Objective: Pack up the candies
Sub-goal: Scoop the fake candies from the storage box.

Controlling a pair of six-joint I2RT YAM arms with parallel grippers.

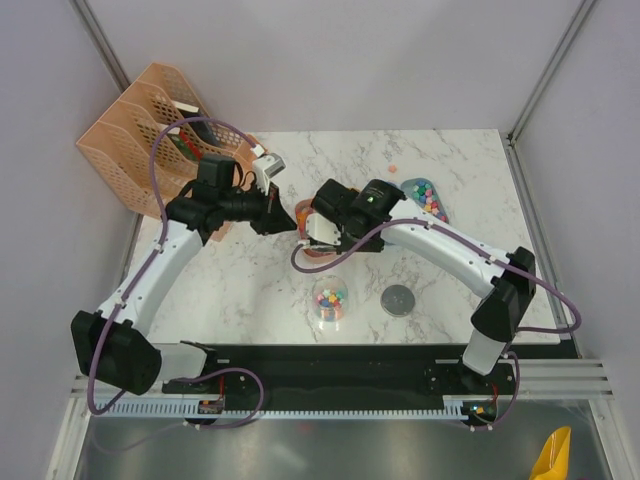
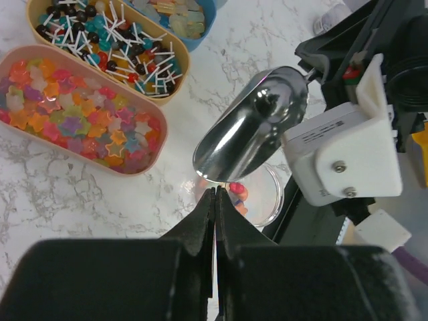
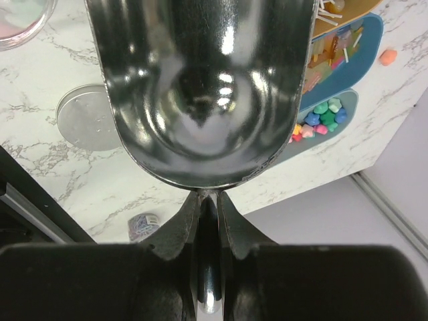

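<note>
My right gripper (image 3: 208,200) is shut on the handle of a shiny metal scoop (image 3: 200,87), whose bowl is empty. In the left wrist view the scoop (image 2: 251,127) hangs tilted over a small clear jar (image 2: 267,200) with a few red and orange candies in it. My left gripper (image 2: 215,190) is shut and empty, just beside the scoop's lip. Star-shaped pastel candies (image 2: 80,114) fill an orange oval tray, and dark stick candies (image 2: 114,40) fill a second one. In the top view my left gripper (image 1: 282,216) and right gripper (image 1: 318,238) meet at mid table.
A second clear jar (image 1: 330,298) full of coloured candies stands near the front, with a grey lid (image 1: 397,300) to its right. A blue tray (image 1: 425,197) with candies lies at the right. A loose pink candy (image 1: 393,168) lies behind it. A peach file rack (image 1: 150,135) stands at the back left.
</note>
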